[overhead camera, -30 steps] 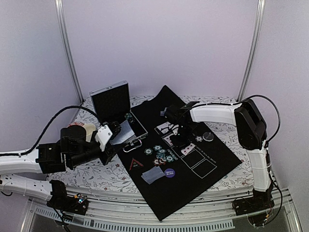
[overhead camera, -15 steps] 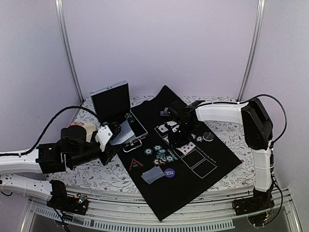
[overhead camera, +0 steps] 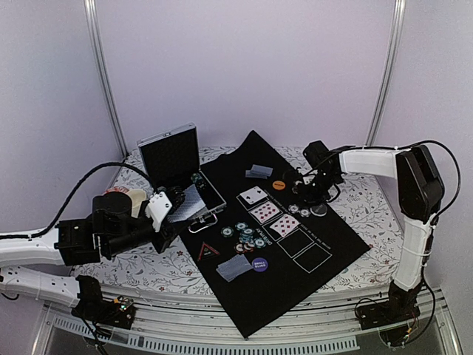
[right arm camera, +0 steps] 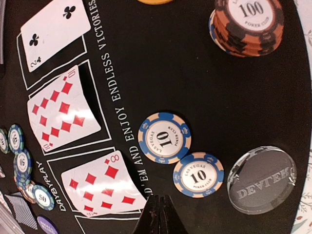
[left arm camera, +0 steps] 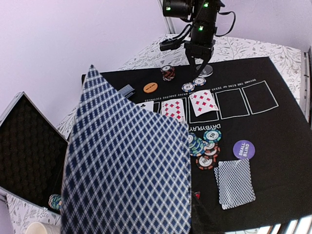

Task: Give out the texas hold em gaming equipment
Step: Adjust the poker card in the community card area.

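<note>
My left gripper is shut on grey-blue-backed playing cards, which hide its fingers in the left wrist view. Three face-up cards lie in the mat's white rectangles: a two of clubs, a ten of diamonds and an eight of diamonds. My right gripper is shut and holds nothing. It hovers just short of two blue 10 chips and beside the clear dealer button. A pile of teal and red chips, a purple button, an orange button and a red-edged triangle lie on the mat.
The silver case stands open at the back left, behind my left gripper. A stack of 100 chips sits beyond the two blue chips. Two face-down cards lie near the mat's front corner. A roll of tape sits far left.
My right arm has swung right and back, off the row of face-up cards, to the chips by the dealer button. The eight of diamonds now lies uncovered. The left arm has not moved.
</note>
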`<state>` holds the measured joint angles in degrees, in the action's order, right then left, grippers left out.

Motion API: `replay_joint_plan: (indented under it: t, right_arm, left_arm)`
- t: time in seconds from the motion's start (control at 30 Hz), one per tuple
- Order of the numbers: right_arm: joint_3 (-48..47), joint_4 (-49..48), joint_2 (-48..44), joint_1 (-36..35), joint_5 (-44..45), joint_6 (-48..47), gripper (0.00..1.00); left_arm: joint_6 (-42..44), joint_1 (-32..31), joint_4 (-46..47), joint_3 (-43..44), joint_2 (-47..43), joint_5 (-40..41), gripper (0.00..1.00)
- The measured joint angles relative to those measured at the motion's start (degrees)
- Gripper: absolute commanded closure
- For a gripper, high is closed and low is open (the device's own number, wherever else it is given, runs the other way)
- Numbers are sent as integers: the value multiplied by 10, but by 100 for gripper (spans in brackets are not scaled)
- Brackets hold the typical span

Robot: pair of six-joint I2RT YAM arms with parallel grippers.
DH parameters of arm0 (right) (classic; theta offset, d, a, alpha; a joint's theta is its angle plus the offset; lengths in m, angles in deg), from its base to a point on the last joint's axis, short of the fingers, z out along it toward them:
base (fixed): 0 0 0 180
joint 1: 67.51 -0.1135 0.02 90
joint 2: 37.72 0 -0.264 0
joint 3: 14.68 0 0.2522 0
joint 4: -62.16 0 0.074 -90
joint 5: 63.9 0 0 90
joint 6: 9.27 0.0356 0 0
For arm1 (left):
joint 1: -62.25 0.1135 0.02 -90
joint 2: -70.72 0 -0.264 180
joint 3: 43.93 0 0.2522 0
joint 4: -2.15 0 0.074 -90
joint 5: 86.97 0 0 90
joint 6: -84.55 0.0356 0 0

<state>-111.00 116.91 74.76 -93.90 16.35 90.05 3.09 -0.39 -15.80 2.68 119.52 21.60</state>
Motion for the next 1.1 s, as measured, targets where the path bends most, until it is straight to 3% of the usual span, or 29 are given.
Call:
replay_joint_plan:
  t: [0.23,1.1]
  right_arm:
    - [3,-5,39,-12,2,-6,98]
    - [8,-10,53,-46,12,-12,97]
  left_arm:
    - [0,0,0,0,0,0,66]
    - [0,0,-1,0,3,2,66]
